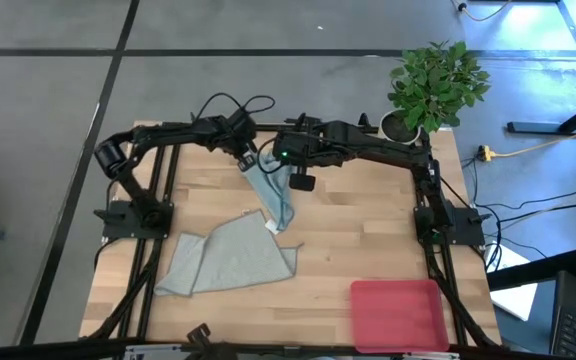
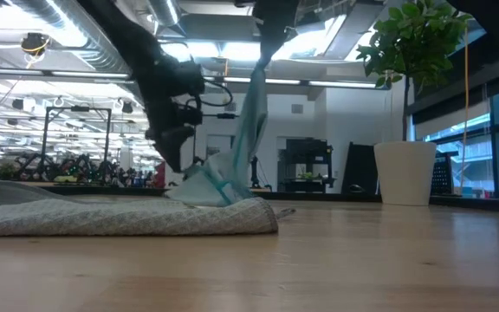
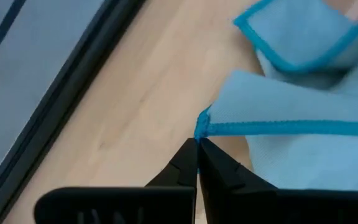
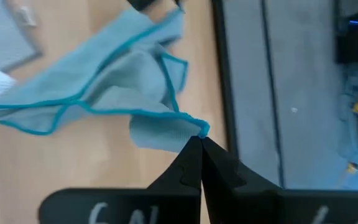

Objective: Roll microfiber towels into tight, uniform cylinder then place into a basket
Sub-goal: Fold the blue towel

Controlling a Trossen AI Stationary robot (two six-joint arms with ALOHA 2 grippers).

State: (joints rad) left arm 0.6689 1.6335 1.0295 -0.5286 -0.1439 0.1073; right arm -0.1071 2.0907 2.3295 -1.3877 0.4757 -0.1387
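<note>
The light teal-blue towel [image 1: 273, 190] with a white tag [image 1: 271, 227] hangs between my two grippers over the far middle of the table; its lower end rests on the wood next to the grey-green towel. My left gripper [image 1: 245, 160] is shut on one corner, my right gripper [image 1: 286, 160] on another. The larger pale grey-green towel [image 1: 228, 258] lies rumpled on the table nearer the front. The pink basket [image 1: 398, 315] stands at the front right. My left gripper pinches a hemmed corner [image 3: 201, 127] of the teal towel between its two fingertips, only at their free ends. The towel spreads away beyond the tips, lifted there. My right gripper pinches another hemmed corner [image 4: 199, 129] at its fingertips. The cloth hangs slack below it, folded in several layers, its lower end [image 2: 223, 195] on the table.
A potted plant [image 1: 433, 85] stands at the table's far right corner. Bare wood lies between the grey-green towel and the basket.
</note>
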